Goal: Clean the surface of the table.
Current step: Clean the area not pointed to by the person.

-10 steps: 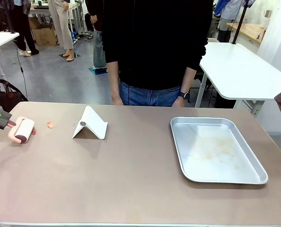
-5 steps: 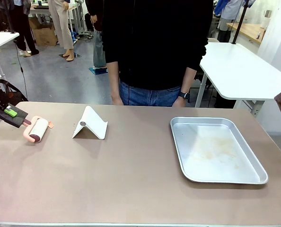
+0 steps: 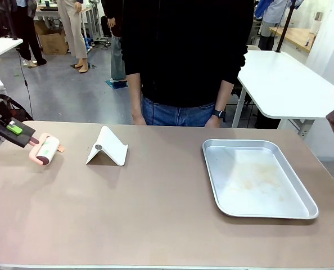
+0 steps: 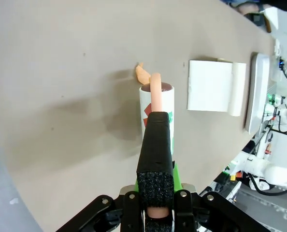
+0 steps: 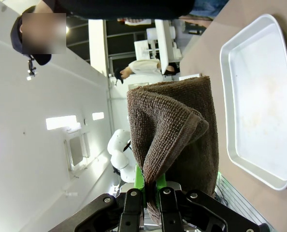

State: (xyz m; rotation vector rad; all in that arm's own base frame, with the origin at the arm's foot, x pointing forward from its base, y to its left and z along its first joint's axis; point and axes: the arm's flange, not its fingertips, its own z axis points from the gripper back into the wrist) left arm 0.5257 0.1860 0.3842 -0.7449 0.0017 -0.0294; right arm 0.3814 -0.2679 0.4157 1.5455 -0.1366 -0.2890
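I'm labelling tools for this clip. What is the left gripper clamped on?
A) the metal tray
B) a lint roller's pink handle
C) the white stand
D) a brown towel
B: the left gripper is shut on the lint roller by its pink handle, clearest in the left wrist view.

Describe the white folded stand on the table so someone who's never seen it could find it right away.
Start at the wide tan-brown table. On its left half, between the pink lint roller and the silver tray, sits the white stand. It alone is tent-shaped: a folded white sheet with a small dark dot on its slope.
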